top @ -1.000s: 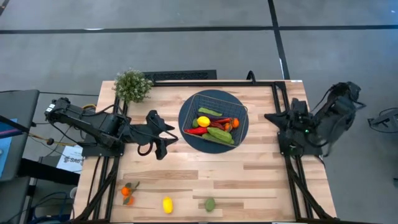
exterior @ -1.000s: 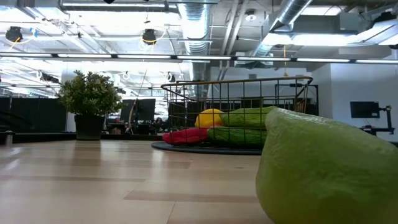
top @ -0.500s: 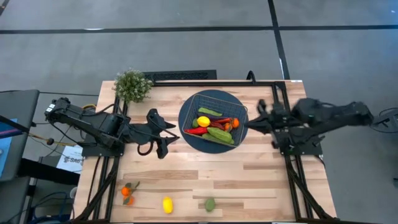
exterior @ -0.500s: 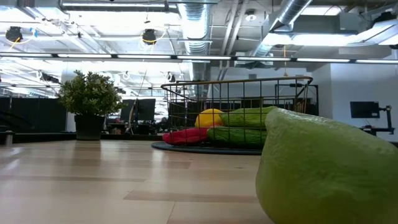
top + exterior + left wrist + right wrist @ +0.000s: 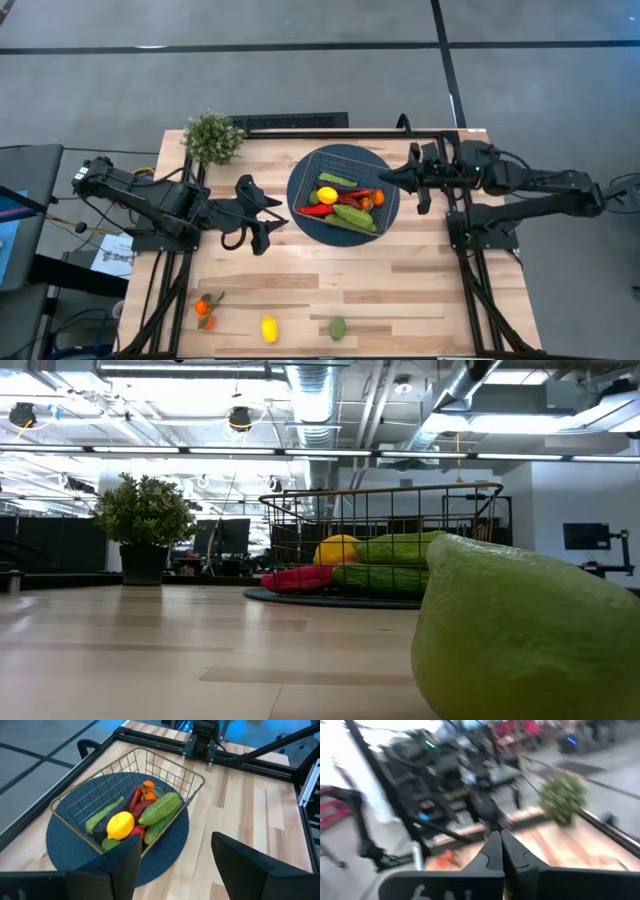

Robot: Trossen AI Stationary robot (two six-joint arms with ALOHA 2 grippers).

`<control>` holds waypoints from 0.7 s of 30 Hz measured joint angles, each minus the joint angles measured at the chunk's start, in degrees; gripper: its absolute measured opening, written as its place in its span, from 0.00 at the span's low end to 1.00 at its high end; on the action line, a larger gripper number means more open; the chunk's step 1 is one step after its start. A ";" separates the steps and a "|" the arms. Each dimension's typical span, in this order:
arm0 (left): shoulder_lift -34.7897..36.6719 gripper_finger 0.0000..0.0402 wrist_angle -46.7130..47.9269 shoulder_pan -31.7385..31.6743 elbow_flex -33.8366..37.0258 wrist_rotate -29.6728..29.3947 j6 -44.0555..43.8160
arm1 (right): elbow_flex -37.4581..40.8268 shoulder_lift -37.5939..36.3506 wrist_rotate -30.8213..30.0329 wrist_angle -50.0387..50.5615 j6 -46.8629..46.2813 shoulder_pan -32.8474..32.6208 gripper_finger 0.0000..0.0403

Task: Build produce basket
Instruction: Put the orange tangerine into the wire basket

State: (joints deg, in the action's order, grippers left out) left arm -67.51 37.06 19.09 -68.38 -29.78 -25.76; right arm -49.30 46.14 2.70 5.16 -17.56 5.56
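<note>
Beside basket (image 5: 343, 177), right fingers (image 5: 384, 178) closed

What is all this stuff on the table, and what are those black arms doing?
basket: one, dark wire, on the mat, mid-table.
produce in the basket: green cucumbers, a yellow lemon, red pieces, something orange, a purple piece.
mat: one, round, dark blue, under the basket.
oranges: small cluster, orange, near edge, left.
loose lemon: one, yellow, near edge.
lime: one, green, near edge, against the low camera.
plant: one, bushy green, far left corner.
left gripper: open, beside the mat.
right gripper: shut, at the basket's right rim.
</note>
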 joint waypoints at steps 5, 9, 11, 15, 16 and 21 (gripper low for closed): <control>0.00 0.56 1.08 -0.01 0.00 -0.01 -0.25 | -0.44 -2.34 -13.25 12.87 -3.54 -6.34 0.00; 0.00 0.56 1.38 0.00 0.00 0.00 -0.42 | -0.44 -2.41 -22.66 20.79 -7.36 -11.05 0.00; 0.00 0.56 1.36 -0.02 0.00 -0.06 -0.42 | -0.44 -2.23 -24.95 22.12 -8.64 -12.61 0.00; 0.00 0.56 1.45 0.00 0.00 -0.06 -0.50 | -0.44 -2.21 -25.34 22.25 -8.98 -14.35 0.00; 0.00 0.56 1.75 -0.02 0.00 -0.05 -0.83 | -0.44 -2.24 -25.36 22.28 -8.98 -14.46 0.00; 0.00 0.56 4.29 0.13 0.00 0.46 -4.61 | -0.44 -2.32 -25.38 22.28 -9.00 -14.55 0.00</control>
State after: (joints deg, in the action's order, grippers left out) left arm -67.51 41.34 19.23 -68.38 -29.32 -30.37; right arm -49.74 43.81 -22.68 27.44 -26.57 -8.99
